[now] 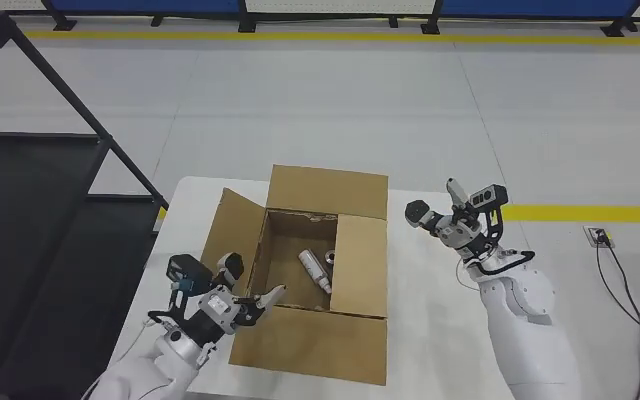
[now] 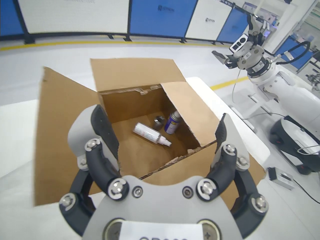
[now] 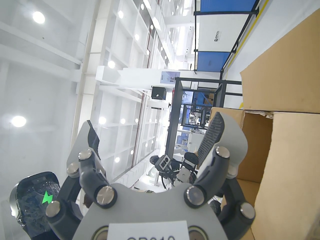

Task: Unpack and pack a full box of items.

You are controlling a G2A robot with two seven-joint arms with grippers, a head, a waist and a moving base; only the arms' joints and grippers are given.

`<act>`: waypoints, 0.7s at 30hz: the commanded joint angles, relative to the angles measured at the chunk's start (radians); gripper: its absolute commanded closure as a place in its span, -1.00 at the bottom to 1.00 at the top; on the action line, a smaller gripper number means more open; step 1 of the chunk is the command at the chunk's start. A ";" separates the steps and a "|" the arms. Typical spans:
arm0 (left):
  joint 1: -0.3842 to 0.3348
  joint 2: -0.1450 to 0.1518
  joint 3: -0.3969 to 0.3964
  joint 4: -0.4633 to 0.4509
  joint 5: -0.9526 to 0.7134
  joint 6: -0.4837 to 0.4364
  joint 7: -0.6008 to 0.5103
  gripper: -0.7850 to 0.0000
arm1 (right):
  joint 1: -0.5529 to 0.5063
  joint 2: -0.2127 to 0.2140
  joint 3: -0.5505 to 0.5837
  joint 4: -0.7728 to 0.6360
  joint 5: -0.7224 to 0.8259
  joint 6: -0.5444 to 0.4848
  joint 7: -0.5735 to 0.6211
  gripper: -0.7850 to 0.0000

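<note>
Matt brown cardboard box (image 1: pixel 310 345), glossy plastic spray bottle (image 2: pixel 148 133)

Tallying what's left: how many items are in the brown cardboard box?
3: white spray bottle lying mid-floor, grey metal cylinder beside it, blue can under a flap. More may be hidden.

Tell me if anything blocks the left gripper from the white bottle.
Nothing visible does. The open left gripper looks over the near rim of the box at the white bottle; the inward-leaning flap overhangs the blue can, not the bottle.
</note>
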 commanded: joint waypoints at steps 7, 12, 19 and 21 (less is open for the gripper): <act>-0.199 -0.022 0.171 0.160 -0.200 0.079 -0.169 -1.00 | -0.103 0.020 0.101 -0.008 0.030 0.010 -0.025 -1.00; -0.199 -0.022 0.171 0.160 -0.200 0.079 -0.169 -1.00 | -0.103 0.020 0.101 -0.008 0.030 0.010 -0.025 -1.00; -0.213 -0.026 0.176 0.219 -0.370 0.089 -0.235 -1.00 | -0.105 0.017 0.085 -0.030 0.058 0.019 -0.056 -1.00; -0.257 -0.029 0.201 0.264 -0.468 0.086 -0.323 -1.00 | -0.102 0.016 0.079 -0.034 0.064 0.008 -0.066 -1.00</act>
